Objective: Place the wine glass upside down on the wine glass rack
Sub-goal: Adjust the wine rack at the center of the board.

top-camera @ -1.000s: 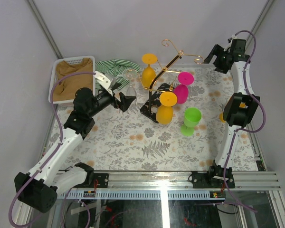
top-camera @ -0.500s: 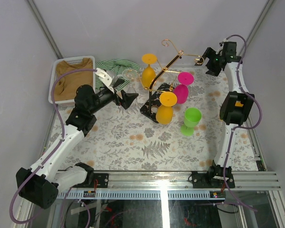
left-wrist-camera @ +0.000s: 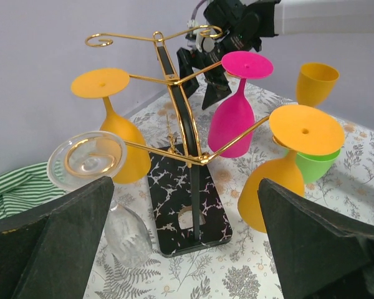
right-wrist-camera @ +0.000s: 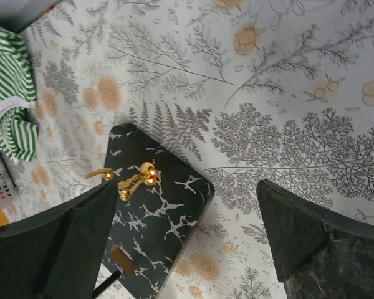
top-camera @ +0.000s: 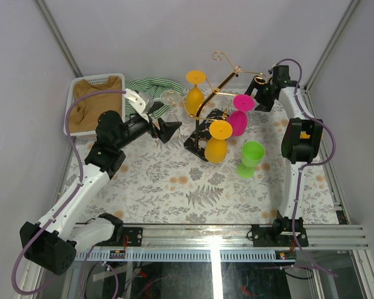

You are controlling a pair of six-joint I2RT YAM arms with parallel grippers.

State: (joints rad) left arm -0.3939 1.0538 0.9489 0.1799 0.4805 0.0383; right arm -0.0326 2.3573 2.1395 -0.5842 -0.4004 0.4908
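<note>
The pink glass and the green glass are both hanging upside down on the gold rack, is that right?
Not quite. The pink glass does hang upside down on the gold rack, but the green glass is not on it: it stands upright on the table beside the rack, mouth up. The top external view shows this.

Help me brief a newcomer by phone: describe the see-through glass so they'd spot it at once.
Find the gold rack on the flowered table. On its left side in the overhead view, nearest the striped cloth, a glass hangs foot up. It alone is clear; the orange glass beside it and the rest are opaque.
</note>
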